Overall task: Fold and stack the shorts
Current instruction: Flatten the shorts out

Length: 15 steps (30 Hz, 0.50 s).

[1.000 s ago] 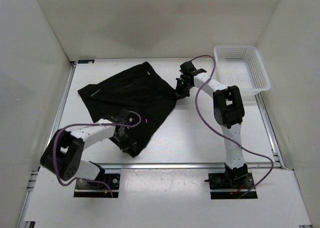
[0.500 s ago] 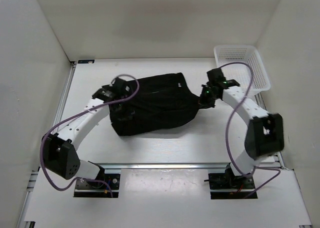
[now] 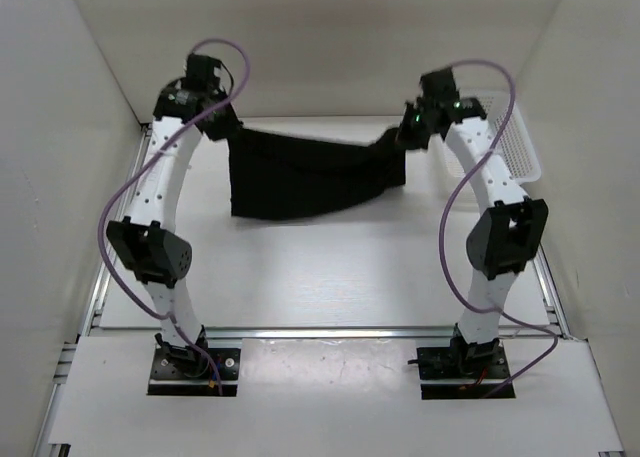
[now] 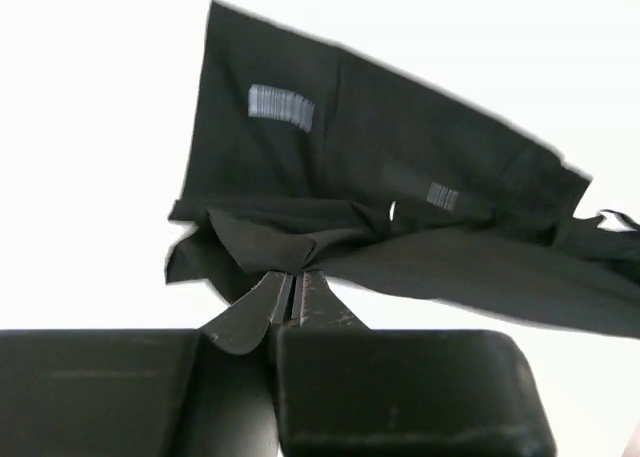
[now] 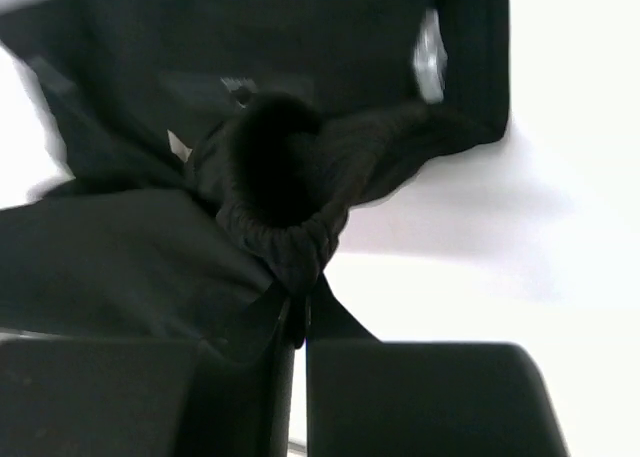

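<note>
Black shorts [image 3: 310, 172] hang spread between the two hands over the far part of the surface [image 3: 330, 277], with their long axis running left to right. The top edge sags in the middle and the cloth drops from it toward the near side. The left end falls as a straight edge, while the right end narrows into a bunched neck at the grip. From above I cannot tell whether the lower edge touches the surface or hangs just clear of it, nor which edge is waist and which is hem.

The left hand [image 3: 222, 125] is clamped on the upper left corner. Its wrist view shows the fingers [image 4: 255, 312] pressed together on a pinched fold, with the shorts [image 4: 420, 167] spreading away beyond. Two pale striped marks [image 4: 281, 107] show on the cloth, too blurred to read.

The right hand [image 3: 400, 137] is clamped on the upper right corner. In its wrist view the fingers [image 5: 335, 322] close on a gathered, ribbed edge of the shorts [image 5: 290, 237], and the cloth fills most of that view, hiding the surface on the left.

A white mesh basket [image 3: 520, 147] stands at the far right, partly covered by the right arm
</note>
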Motion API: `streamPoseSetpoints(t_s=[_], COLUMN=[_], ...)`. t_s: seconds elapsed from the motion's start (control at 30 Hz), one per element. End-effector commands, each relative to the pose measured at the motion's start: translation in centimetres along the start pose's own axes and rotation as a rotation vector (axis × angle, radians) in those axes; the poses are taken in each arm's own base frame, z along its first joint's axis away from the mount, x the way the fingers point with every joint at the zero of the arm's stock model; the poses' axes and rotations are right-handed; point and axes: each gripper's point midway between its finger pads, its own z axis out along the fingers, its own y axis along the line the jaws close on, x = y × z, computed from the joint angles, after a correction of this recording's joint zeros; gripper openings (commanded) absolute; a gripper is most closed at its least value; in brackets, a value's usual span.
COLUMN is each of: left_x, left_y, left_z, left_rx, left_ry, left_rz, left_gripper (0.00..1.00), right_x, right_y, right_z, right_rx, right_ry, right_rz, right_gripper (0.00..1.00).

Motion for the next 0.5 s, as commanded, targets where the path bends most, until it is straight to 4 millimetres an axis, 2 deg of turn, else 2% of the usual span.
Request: streamPoseSetpoints(t_s=[0.0, 0.03, 0.07, 0.1, 0.13, 0.2, 0.23, 0.27, 0.3, 0.33, 0.37, 0.4, 0.43, 0.47], left_x=[-6.9, -8.9, -9.4, -10.4, -10.1, -9.3, -7.8, -6.8, -5.5, -2.2, -1.0, 1.0, 5.7, 7.2], left_y=[0.7, 0.0, -0.5, -0.4, -0.2, 0.0, 0.5, 0.8, 0.4, 1.6, 2.0, 2.1, 3.4, 3.6], left_z=[-6.0, -8.0, -9.9, -10.9, -12.0, -12.5, -11.1, -12.0, -11.8, -9.0, -9.8, -8.9, -6.0, -5.7], left_rx=[0.06, 0.103, 0.144, 0.166, 0.19, 0.198, 0.185, 0.192, 0.2, 0.159, 0.175, 0.18, 0.141, 0.162], left_ry=[-0.183, -0.26, -0.298, -0.337, -0.343, -0.335, -0.283, -0.277, -0.255, -0.155, -0.161, -0.117, 0.01, 0.025], left_rz=[-0.023, -0.024, -0.023, -0.023, -0.017, -0.014, -0.003, -0.002, 0.012, 0.017, 0.019, 0.02, 0.012, 0.002], left_gripper=[0.1, 0.1, 0.1, 0.1, 0.1, 0.1, 0.1, 0.1, 0.1, 0.1, 0.1, 0.1, 0.1, 0.1], right_x=[-9.2, -9.9, -10.6, -10.6, -9.5, -7.6, -6.4, -3.5, -2.2, -0.7, 3.3, 4.8, 6.8, 10.2], right_y=[4.7, 5.7, 6.7, 6.8, 6.4, 5.2, 4.7, 2.7, 1.7, 0.9, -1.6, -2.2, -3.0, -5.0], right_z=[-7.2, -8.5, -10.5, -11.2, -11.5, -11.2, -12.4, -9.7, -9.0, -9.6, -7.0, -7.2, -6.4, -4.7], right_rx=[-0.166, -0.2, -0.232, -0.238, -0.23, -0.2, -0.193, -0.15, -0.13, -0.118, -0.067, -0.067, -0.054, -0.01], right_ry=[-0.259, -0.288, -0.332, -0.344, -0.328, -0.291, -0.296, -0.208, -0.188, -0.189, -0.082, -0.082, -0.042, 0.045], right_rz=[-0.063, -0.076, -0.092, -0.095, -0.091, -0.086, -0.085, -0.061, -0.043, -0.04, -0.002, 0.011, 0.012, 0.049], right_gripper=[0.0, 0.0, 0.0, 0.0, 0.0, 0.0, 0.0, 0.0, 0.0, 0.0, 0.0, 0.0, 0.0, 0.0])
